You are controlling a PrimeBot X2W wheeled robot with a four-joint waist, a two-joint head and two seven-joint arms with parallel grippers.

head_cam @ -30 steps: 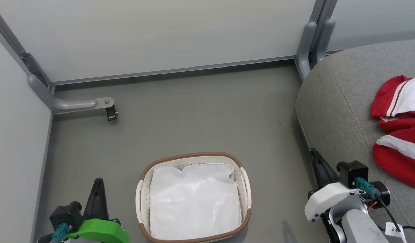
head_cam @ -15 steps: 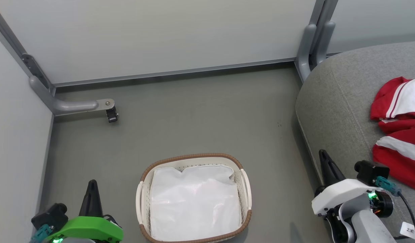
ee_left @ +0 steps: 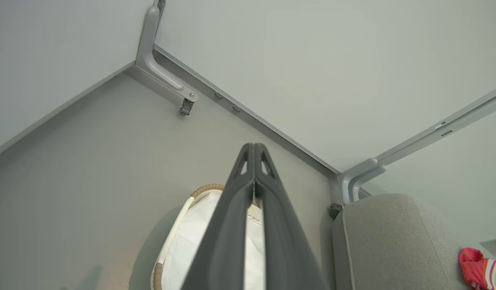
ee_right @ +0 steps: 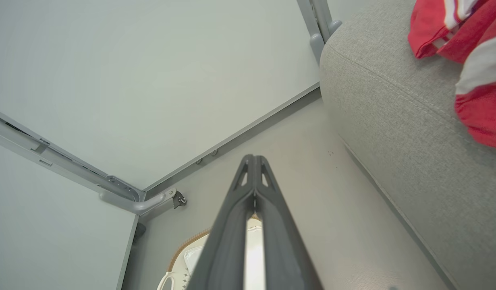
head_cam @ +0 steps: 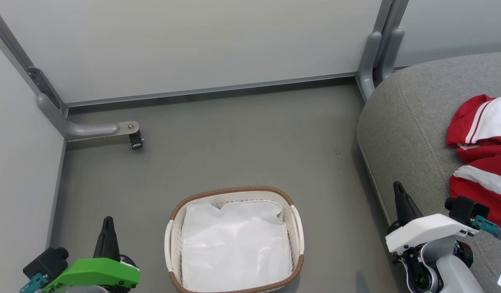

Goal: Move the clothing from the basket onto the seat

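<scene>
A: where's the clothing (head_cam: pixel 484 154)?
B: on the seat (head_cam: pixel 401 122), right of the basket (head_cam: pixel 234 190), which just has its white liner (head_cam: pixel 234 244)
A: grippers?
B: left gripper (head_cam: pixel 108 221) left of the basket, right gripper (head_cam: pixel 398 188) right of it, both pinched closed, empty

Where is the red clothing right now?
In the head view the clothing lies on the seat at the far right, just right of the right gripper, well apart from the basket.

Grey floor (head_cam: pixel 242 138), pale panel walls (head_cam: pixel 193 40), metal corner bracket (head_cam: pixel 91 129).
</scene>
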